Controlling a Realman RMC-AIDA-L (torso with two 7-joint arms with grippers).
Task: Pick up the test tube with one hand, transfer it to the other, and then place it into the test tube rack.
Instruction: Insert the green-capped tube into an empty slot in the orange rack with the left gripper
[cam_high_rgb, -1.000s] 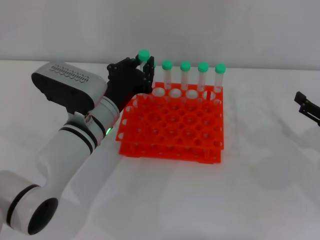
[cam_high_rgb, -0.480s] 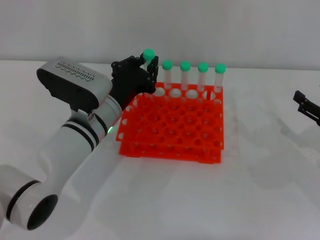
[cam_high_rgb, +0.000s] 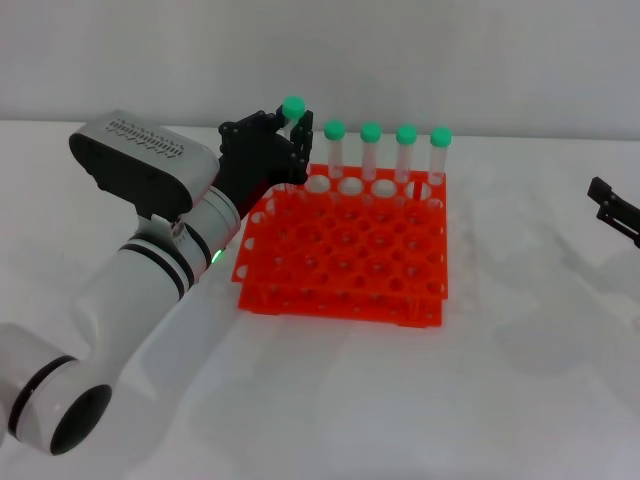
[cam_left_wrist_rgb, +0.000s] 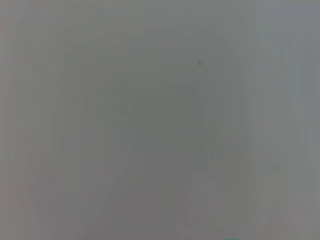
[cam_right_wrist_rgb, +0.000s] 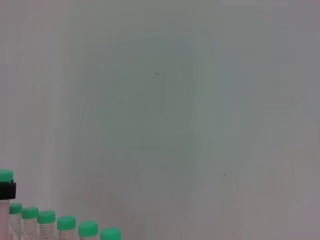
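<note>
L gripper (cam_high_rgb: 283, 140) clenched on test tube (cam_high_rgb: 292, 117), upright over rack (cam_high_rgb: 340, 255) far-left corner. R gripper (cam_high_rgb: 612, 208) idle at table's right edge, open.

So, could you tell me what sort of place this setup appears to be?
Probably a lab bench mock-up: an orange rack holding green-capped tubes on a plain white table, with the left pincer gripping another tube at the rack's far-left corner.

green-capped tubes (cam_right_wrist_rgb: 67, 226) in row, pale wall (cam_right_wrist_rgb: 175, 100) behind
</note>
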